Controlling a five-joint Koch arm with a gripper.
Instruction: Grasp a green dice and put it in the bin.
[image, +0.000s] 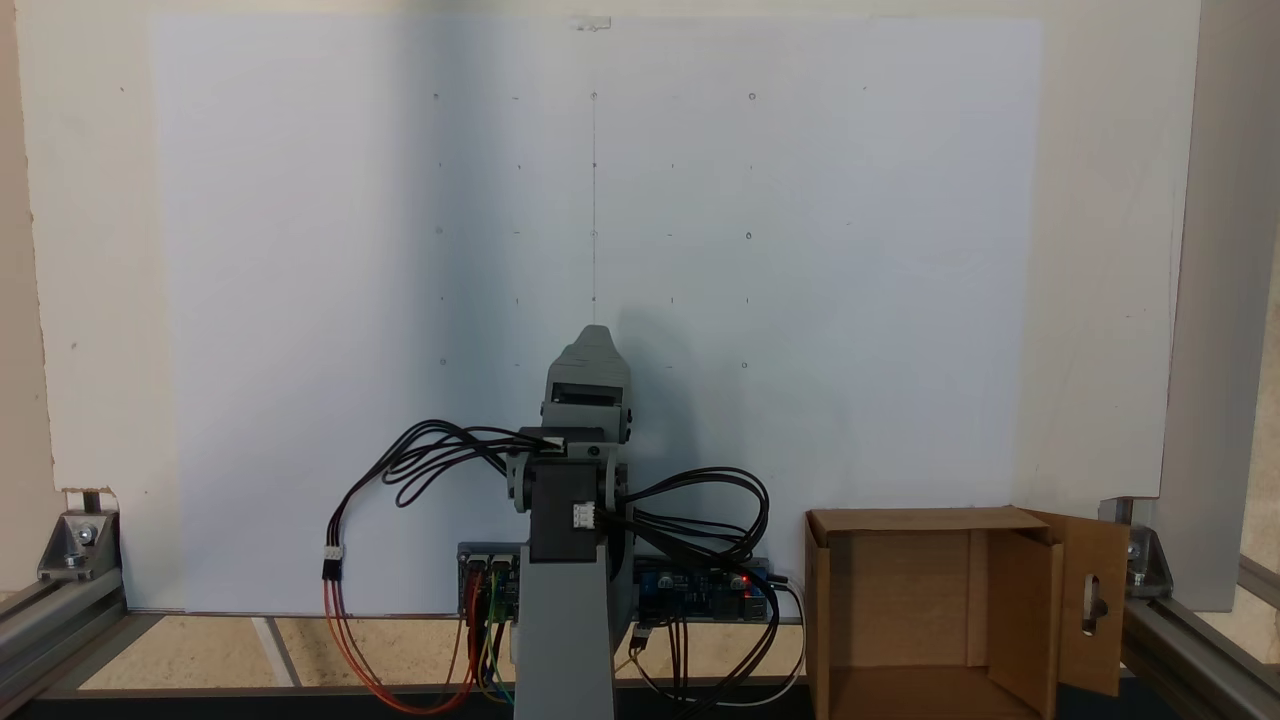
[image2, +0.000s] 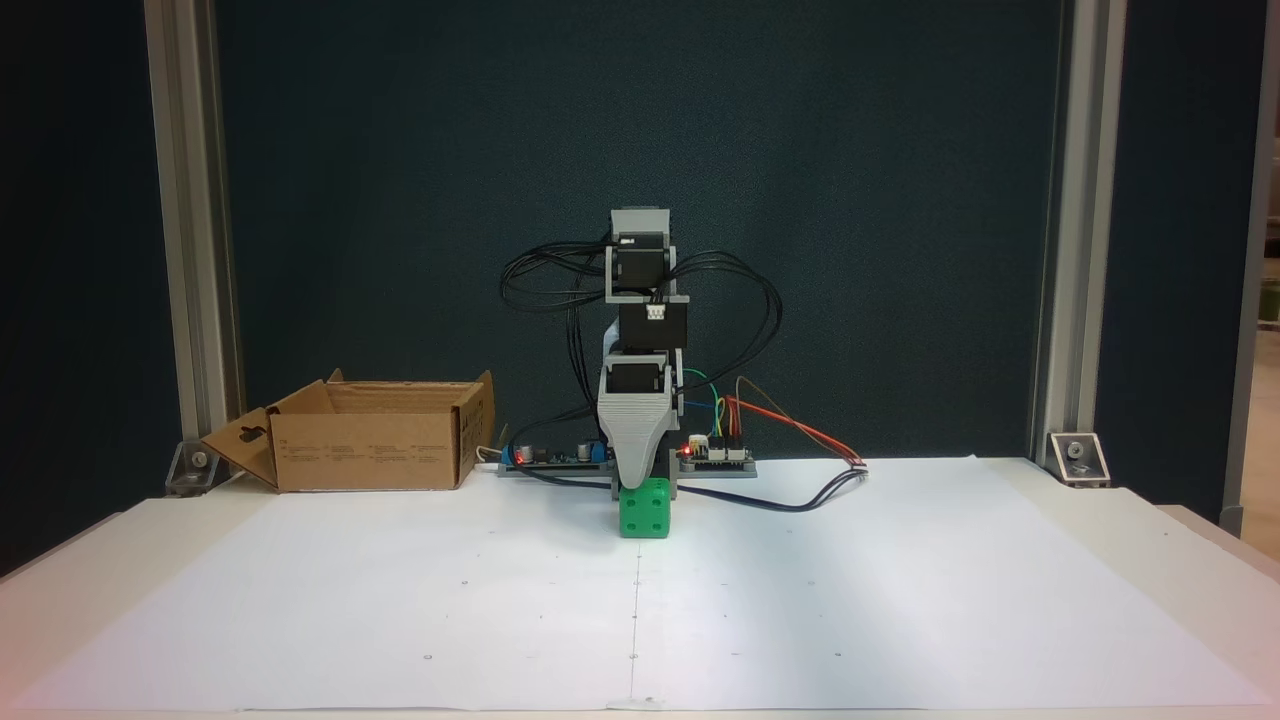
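Observation:
The green dice (image2: 645, 509) rests on the white paper just in front of the arm's base, showing dark pips. My grey gripper (image2: 633, 481) points straight down, its tip right at the dice's top edge. Its jaws stand one behind the other, so whether they hold the dice cannot be told. In a fixed view from behind the arm, the gripper (image: 594, 336) covers the dice. The bin (image2: 370, 451) is a brown cardboard box with open flaps, left of the arm there. From behind, the bin (image: 920, 521) sits to the arm's right, its slotted flap swung outward.
Black and coloured cables (image2: 800, 470) loop around the arm's base and the circuit boards (image2: 715, 458). Aluminium frame posts (image2: 1060, 250) stand at the table's back corners. White paper (image2: 900, 600) with small marks covers the table.

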